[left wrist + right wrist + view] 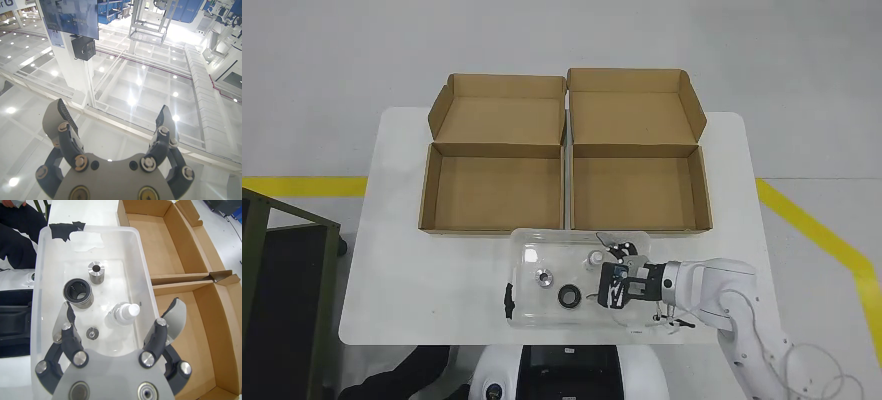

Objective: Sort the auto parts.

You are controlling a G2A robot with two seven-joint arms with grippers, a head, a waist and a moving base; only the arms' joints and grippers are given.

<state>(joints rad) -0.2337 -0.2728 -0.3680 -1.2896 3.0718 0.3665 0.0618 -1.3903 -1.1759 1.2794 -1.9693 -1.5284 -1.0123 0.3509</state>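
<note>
The left gripper (112,105) is seen turned upward toward the ceiling, its jaws spread wide with nothing between them. Down at the near edge of the white table (392,300), the right gripper (121,306) is held over the right end of a clear plastic bin (143,262), jaws likewise spread apart and nothing pinched. One finger is seen over the bin's inside, the other against the cardboard beyond the bin's wall. Just below the gripper, on the bin floor, a small steel part (92,334) is found standing alone. A small clear bottle (122,314) with a white cap is stood upright just beside it, close to the bin's far wall. Farther along the bin, a black-and-steel bearing (78,293) is stood on end, its bore open to the wrist camera. Beyond that a plain steel bushing (96,273) is set upright (its top face is notched around a dark hole); the two are near each other but apart. At the bin's left end, a strip of black tape (62,230) is stuck across the rim. Past the bin, two open cardboard boxes are placed side by side and touching, the right box (637,190) and the left box (492,190), flaps folded back.
</note>
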